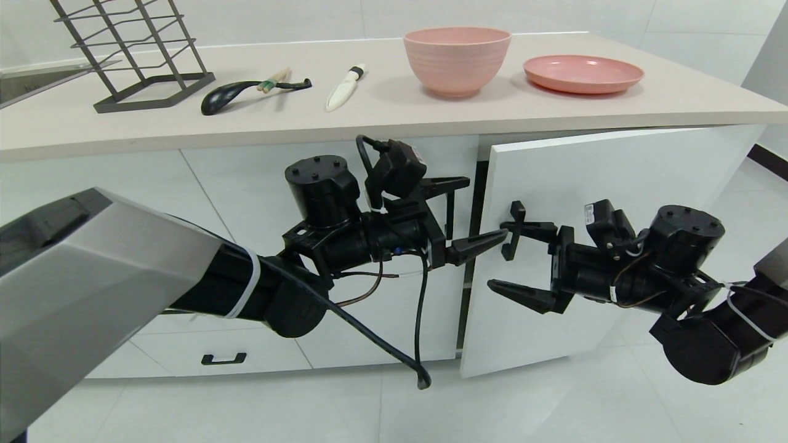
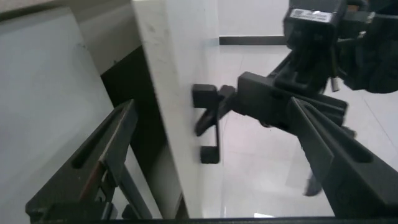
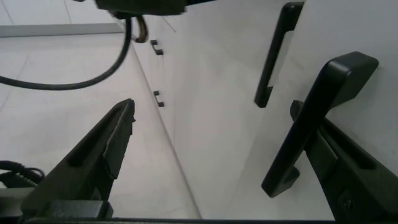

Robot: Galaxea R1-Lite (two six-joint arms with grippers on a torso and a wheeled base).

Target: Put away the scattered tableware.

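Observation:
On the countertop [image 1: 381,117] lie a black spoon [image 1: 221,97], chopsticks [image 1: 273,79] and a white knife [image 1: 345,89]. A pink bowl [image 1: 457,59] and a pink plate [image 1: 583,73] stand to their right. Below, the white cabinet door [image 1: 615,178] stands ajar. My left gripper [image 1: 474,212] is open, its fingers straddling the door's free edge [image 2: 163,93]. My right gripper [image 1: 517,261] is open in front of the door, one finger right by the black handle [image 1: 514,231]. That finger is hooked behind the handle [image 3: 273,56]. The handle [image 2: 208,127] lies ahead of the left gripper [image 2: 217,168].
A dark wire rack [image 1: 138,55] stands at the counter's back left beside a sink [image 1: 31,80]. A lower drawer carries a small black handle [image 1: 223,358]. A cable [image 1: 418,320] hangs from the left arm. White tiled floor [image 1: 554,406] spreads in front of the cabinets.

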